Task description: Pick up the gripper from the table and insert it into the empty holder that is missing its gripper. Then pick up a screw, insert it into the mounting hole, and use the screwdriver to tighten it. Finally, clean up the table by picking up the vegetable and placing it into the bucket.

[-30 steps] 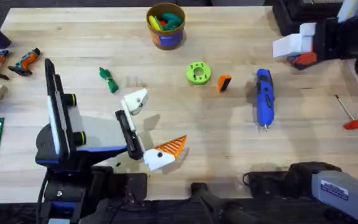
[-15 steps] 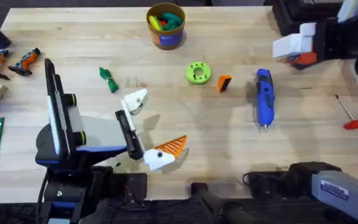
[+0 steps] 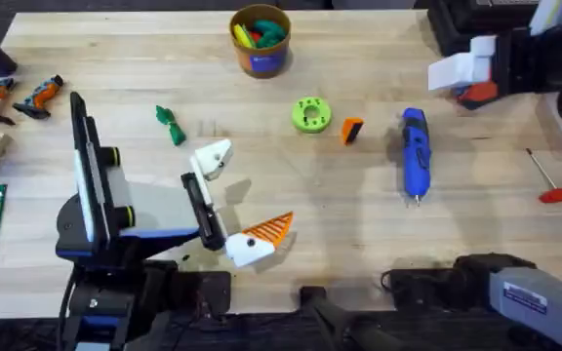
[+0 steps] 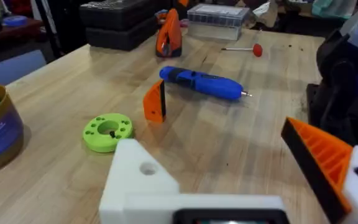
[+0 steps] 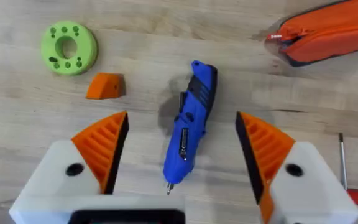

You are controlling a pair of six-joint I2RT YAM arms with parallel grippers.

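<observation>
On my overhead view, left to right: vegetable [image 3: 171, 125] lying on the table [image 3: 359, 214]; my left gripper [image 3: 232, 200], spread wide, its far holder [image 3: 213, 157] bare; bucket [image 3: 260, 41]; loose gripper [image 3: 352, 130]; screwdriver [image 3: 415, 154], framed between my right gripper's [image 5: 182, 149] open fingers.

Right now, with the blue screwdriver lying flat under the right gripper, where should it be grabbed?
Take the screwdriver across its thick mid-body, coming straight down. It lies flat on the table, and the open right gripper already has a finger on each long side. Avoid the thin bit end.
</observation>
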